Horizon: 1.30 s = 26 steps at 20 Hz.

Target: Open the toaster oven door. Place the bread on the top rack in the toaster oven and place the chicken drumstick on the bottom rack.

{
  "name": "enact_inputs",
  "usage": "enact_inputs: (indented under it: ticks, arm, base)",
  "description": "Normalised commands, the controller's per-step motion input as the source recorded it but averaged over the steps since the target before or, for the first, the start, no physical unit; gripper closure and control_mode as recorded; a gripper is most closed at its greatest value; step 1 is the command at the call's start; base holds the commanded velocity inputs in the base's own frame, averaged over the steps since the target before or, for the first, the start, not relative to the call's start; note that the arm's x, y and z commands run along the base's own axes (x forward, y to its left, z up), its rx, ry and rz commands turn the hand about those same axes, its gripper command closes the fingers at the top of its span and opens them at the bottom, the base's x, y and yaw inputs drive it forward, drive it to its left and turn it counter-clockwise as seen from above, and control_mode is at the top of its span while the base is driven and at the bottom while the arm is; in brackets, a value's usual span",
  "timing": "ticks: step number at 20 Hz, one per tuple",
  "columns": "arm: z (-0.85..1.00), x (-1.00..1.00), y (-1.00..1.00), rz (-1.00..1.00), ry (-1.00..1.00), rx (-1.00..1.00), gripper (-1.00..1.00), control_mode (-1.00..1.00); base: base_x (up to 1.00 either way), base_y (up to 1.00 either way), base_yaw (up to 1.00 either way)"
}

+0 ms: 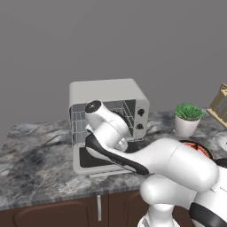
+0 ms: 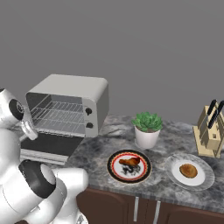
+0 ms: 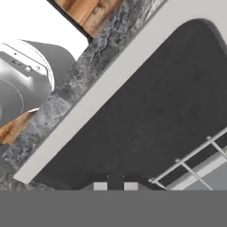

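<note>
The toaster oven (image 1: 106, 91) (image 2: 74, 85) stands on the counter with its door (image 1: 88, 160) (image 2: 48, 146) folded down flat. Inside it are the top rack (image 2: 59, 106) and the bottom rack (image 2: 54, 125), both bare. My gripper (image 3: 115, 185) hovers just above the door's dark glass (image 3: 146, 111), fingertips close together with nothing held. A wire rack's front edge (image 3: 195, 155) shows at the lower right of the hand view. The chicken drumstick (image 2: 129, 162) lies on a red-rimmed plate (image 2: 114, 173). The bread (image 2: 188, 170) sits on a white plate (image 2: 174, 178) further right.
A potted plant (image 2: 147, 129) (image 1: 188, 118) stands to the right of the oven, behind the plates. A wooden knife block (image 2: 211, 131) is at the far right. The marble counter's front edge (image 1: 48, 197) runs above brown cabinet doors. My arm crosses in front of the oven opening.
</note>
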Motion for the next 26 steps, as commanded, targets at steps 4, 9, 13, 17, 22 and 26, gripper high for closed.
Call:
enact_inputs:
  ticks: [4,9,13,17,22,26]
  arm:
    - [0.98,-0.09,-0.30,0.04,0.02,0.00,-1.00,-1.00]
    - [0.52,-0.18,-1.00,0.00,0.07,0.00,-1.00,-1.00]
    - [0.26,-0.03,-1.00,-0.04,0.12,0.01,-1.00,-1.00]
    - [0.14,0.00,-1.00,-0.08,0.15,0.02,-1.00,-1.00]
    - [0.07,0.00,-1.00,-0.13,0.19,0.00,-1.00,-1.00]
    - [0.01,0.01,-1.00,-0.16,0.26,0.00,-1.00,-1.00]
  base:
    - [0.00,0.00,0.00]
    - [0.00,0.00,0.00]
    - [0.00,0.00,0.00]
    - [0.00,0.00,0.00]
    - [0.00,0.00,0.00]
    - [0.00,0.00,0.00]
